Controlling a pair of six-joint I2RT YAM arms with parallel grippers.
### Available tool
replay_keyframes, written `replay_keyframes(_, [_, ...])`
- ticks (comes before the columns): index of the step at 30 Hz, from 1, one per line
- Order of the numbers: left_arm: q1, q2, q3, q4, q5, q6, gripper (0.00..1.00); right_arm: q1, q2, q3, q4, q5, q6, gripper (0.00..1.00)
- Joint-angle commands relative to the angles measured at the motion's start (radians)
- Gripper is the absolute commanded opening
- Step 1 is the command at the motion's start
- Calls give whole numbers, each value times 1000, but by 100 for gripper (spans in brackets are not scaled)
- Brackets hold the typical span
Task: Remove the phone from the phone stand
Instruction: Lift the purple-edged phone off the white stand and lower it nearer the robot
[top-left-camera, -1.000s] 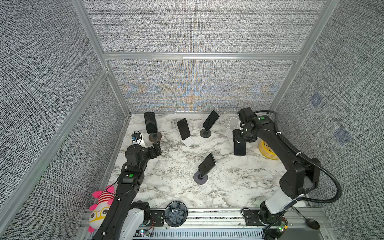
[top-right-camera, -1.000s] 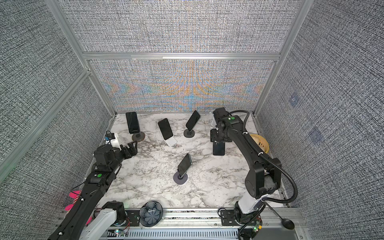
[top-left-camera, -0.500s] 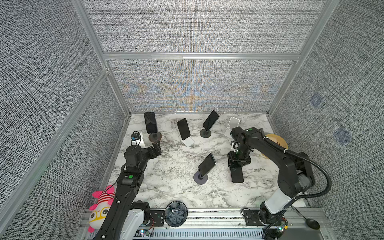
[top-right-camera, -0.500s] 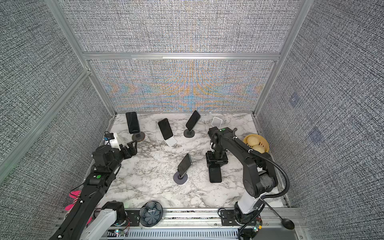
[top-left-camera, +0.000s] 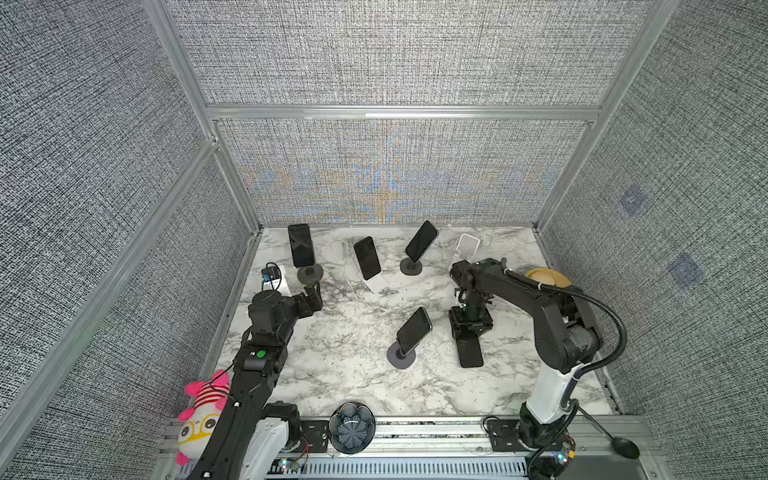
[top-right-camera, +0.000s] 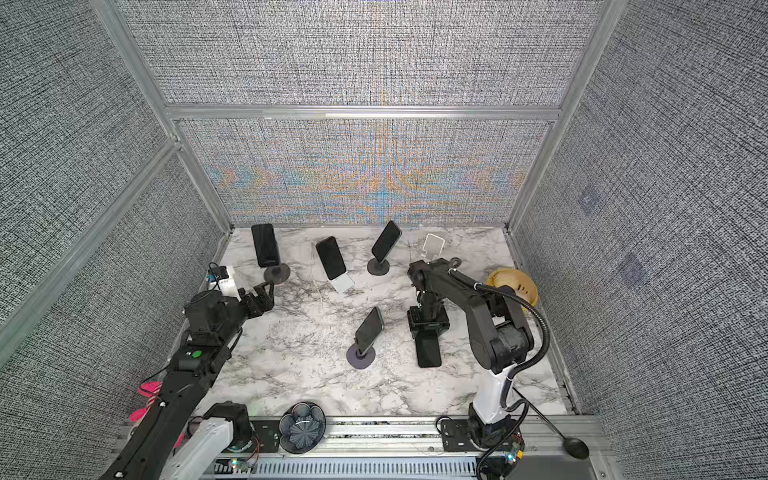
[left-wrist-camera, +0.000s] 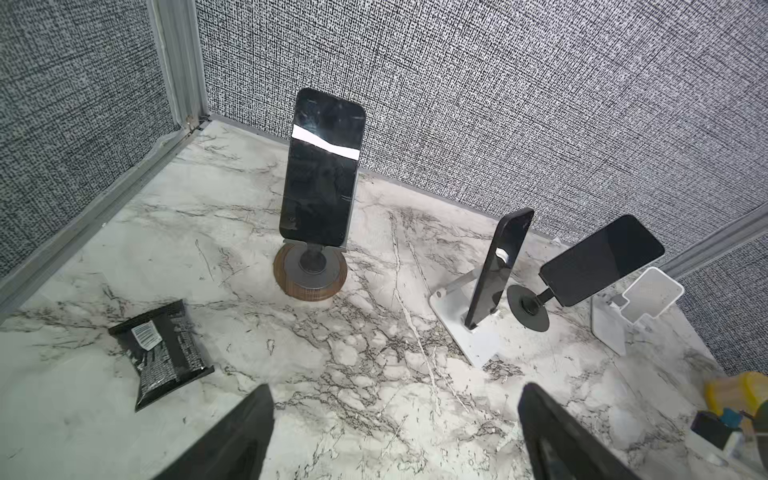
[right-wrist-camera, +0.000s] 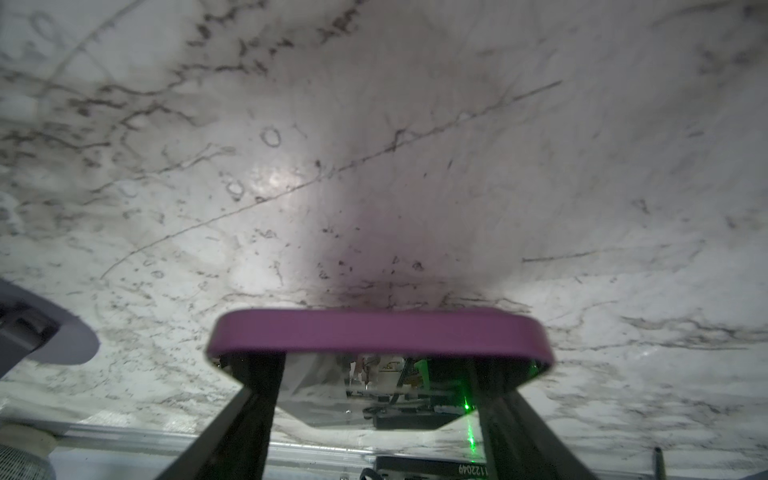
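Your right claw (top-left-camera: 471, 331) is clenched on the phone (top-left-camera: 471, 355), low over the worktop (top-left-camera: 353, 332); the left claw (top-left-camera: 314, 295) hangs released. You're at the put-down: lay it flat, then let go.

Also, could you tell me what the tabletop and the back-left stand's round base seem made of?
The tabletop looks like white marble with grey veins and a faint sheen, though it could be laminate. The round base shows a brown, grained wooden rim around a matte grey disc, perhaps plastic.
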Motion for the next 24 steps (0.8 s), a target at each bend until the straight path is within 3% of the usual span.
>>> replay_keyframes(1, [0,-3,-5,3,-9,-4,93,2,12,-6,9,19,24,70])
replay_keyframes(16, [0,-2,-6,-1,-15,-2,93,3,68,-48,82,46,45,75])
replay_keyframes(22, [0,-8,-6,-4,-18,0,93,2,68,-62,99,47,55,81])
replay_keyframes(24, [-1,-8,-7,-3,-18,-3,93,1,65,-65,100,49,56,87])
